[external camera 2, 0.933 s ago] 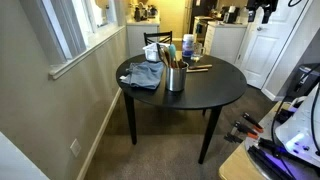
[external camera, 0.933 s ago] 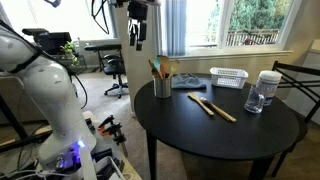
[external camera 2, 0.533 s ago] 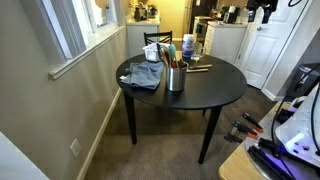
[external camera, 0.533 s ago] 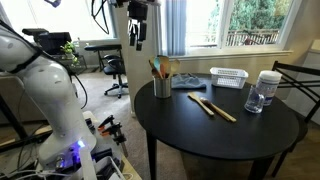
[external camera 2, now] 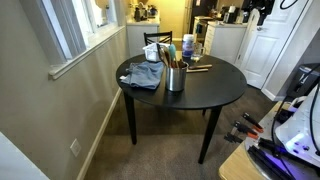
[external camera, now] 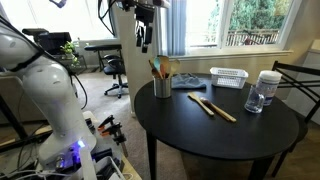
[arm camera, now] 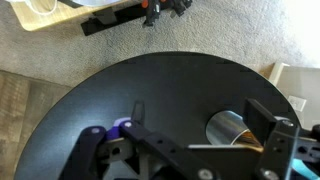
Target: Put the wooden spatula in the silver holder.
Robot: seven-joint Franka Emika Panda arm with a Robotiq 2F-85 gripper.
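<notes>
The wooden spatula [external camera: 201,104] lies flat on the round black table [external camera: 230,140], right of the silver holder [external camera: 162,86]. The holder stands upright near the table's edge with a few utensils in it, and it shows in the other exterior view [external camera 2: 176,78] too. My gripper [external camera: 144,32] hangs high above the floor, over the table's edge and well above the holder. It is open and empty. In the wrist view my open fingers [arm camera: 205,118] frame the table from above, with the holder [arm camera: 230,130] between them far below. The spatula is out of the wrist view.
A longer thin-handled wooden utensil [external camera: 223,111] lies beside the spatula. A white mesh basket [external camera: 228,77], a clear mug and a tub with a white lid [external camera: 267,86] stand behind. A folded grey cloth [external camera 2: 145,75] lies on the table. A chair [external camera: 297,85] stands at the far side.
My gripper has shifted slightly sideways toward the table's middle at the same height. Nothing on the table has moved.
</notes>
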